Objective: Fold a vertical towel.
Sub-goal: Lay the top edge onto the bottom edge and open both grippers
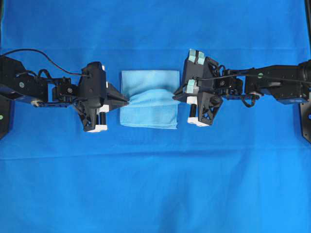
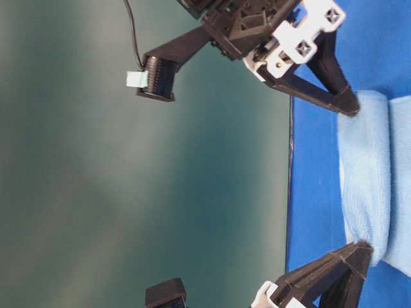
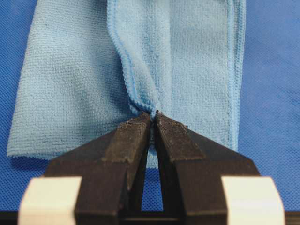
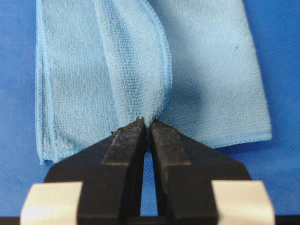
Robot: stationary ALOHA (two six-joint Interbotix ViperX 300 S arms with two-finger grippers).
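— Two grippers; what does each hold?
— Left gripper and right gripper each pinch opposite side edges of the towel (light blue, partly folded), which lies on the blue table covering.
— Where?
— Centred between them.

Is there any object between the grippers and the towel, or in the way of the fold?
Nothing visible. The left gripper and right gripper are each shut on a stitched edge of the towel, one at each side. Around the towel only the blue table cover shows, so no object blocks the fold.
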